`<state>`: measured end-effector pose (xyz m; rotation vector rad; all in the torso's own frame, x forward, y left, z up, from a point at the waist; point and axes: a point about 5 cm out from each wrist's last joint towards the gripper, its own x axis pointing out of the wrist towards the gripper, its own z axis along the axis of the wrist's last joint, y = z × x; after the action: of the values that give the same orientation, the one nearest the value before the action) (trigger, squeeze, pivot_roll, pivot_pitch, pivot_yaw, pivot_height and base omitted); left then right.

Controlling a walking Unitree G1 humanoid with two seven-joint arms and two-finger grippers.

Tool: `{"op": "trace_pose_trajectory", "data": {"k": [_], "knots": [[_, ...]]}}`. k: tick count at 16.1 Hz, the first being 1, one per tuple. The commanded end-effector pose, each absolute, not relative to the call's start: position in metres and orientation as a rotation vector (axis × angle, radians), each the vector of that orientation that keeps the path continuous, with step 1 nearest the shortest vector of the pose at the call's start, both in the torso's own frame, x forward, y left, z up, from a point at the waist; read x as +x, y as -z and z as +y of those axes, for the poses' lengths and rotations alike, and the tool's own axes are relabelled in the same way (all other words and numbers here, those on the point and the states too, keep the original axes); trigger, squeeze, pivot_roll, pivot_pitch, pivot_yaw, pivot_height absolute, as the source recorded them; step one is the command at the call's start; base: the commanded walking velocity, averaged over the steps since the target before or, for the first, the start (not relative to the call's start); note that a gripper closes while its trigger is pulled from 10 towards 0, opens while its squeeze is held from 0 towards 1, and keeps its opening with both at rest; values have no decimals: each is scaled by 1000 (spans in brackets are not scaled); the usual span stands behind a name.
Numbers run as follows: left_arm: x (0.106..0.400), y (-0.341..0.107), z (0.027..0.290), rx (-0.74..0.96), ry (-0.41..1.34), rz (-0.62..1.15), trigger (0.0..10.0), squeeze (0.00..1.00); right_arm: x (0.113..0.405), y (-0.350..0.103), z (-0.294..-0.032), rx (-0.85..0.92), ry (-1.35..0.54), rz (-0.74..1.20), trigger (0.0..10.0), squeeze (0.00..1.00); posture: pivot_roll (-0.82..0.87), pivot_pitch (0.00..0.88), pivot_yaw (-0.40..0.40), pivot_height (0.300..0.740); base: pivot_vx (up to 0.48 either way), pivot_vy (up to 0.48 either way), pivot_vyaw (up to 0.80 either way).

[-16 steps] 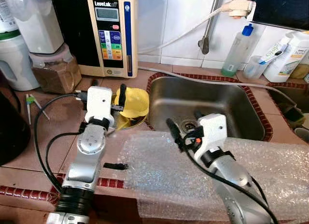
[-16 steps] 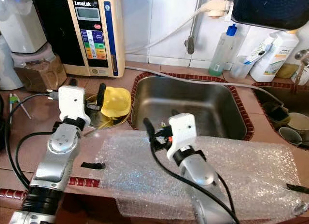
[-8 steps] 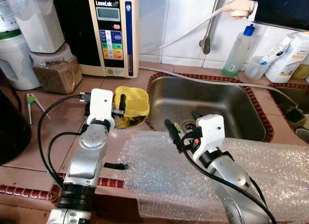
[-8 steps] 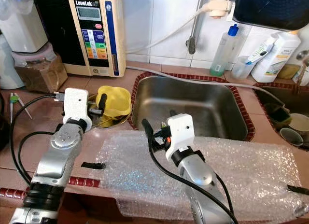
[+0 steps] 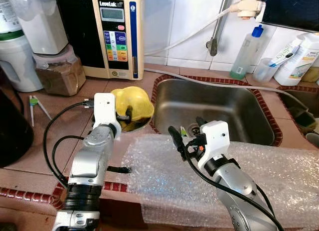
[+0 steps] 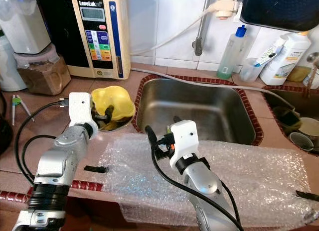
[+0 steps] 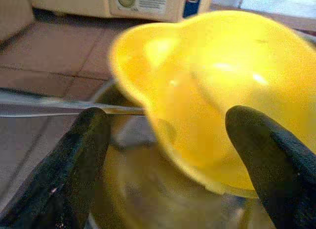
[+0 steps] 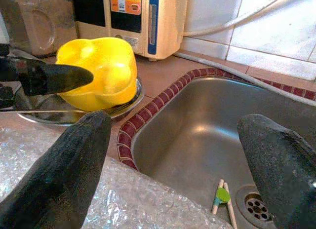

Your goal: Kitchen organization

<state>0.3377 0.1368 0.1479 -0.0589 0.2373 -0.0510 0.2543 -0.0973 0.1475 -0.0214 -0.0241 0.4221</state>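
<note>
My left pincer (image 7: 168, 140) sits spread around the yellow bowl (image 5: 132, 102) on the table (image 5: 60, 111), so next I judge it must clench; right pincer (image 8: 173, 155) gapes idle.

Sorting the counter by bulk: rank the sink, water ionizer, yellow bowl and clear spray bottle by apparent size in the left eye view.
1. sink
2. water ionizer, somewhat smaller
3. yellow bowl
4. clear spray bottle, slimmest; farther back, so unsure against the bowl.

Beige water ionizer (image 5: 118, 34) against tiles, green-liquid bottle (image 5: 245, 53) behind sink (image 5: 219, 109)
</note>
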Motion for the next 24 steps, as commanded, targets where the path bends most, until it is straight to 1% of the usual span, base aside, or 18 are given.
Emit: {"op": "trace_pose_trajectory", "data": {"k": [1,2,3,7,8,11,16,21,23,24], "knots": [[338,-153,134,-103,62,254,10000,0,255,-149,-99,-29,-417,-30,10000,71,58,0,-9,740,0,0,0],[337,-151,133,-135,61,280,8275,0,255,-148,-98,-28,-419,-29,10000,67,57,0,-9,740,0,0,0],[335,-145,131,-206,62,327,0,0,255,-148,-98,-28,-420,-26,10000,71,58,0,-8,740,0,0,0],[334,-141,130,-247,54,360,0,0,256,-146,-98,-30,-417,-22,10000,71,58,0,-9,740,0,0,0],[334,-139,131,-298,35,368,0,0,256,-146,-98,-32,-415,-22,10000,75,58,0,-8,740,0,0,0],[334,-141,133,-309,18,357,0,0,257,-146,-98,-33,-411,-22,10000,75,58,0,-7,740,0,0,0],[335,-143,136,-272,5,315,0,0,257,-145,-99,-36,-411,-17,10000,71,53,0,-5,740,0,0,0],[338,-142,149,-177,-75,273,0,0,259,-145,-102,-43,-402,-21,10000,51,48,0,-5,740,0,0,0],[338,-143,152,-179,-95,263,0,0,259,-145,-102,-43,-402,-22,10000,43,48,0,-5,740,0,0,0],[339,-143,153,-175,-99,263,0,0,259,-145,-102,-43,-403,-22,10000,20,49,0,-6,740,0,0,0]]}}
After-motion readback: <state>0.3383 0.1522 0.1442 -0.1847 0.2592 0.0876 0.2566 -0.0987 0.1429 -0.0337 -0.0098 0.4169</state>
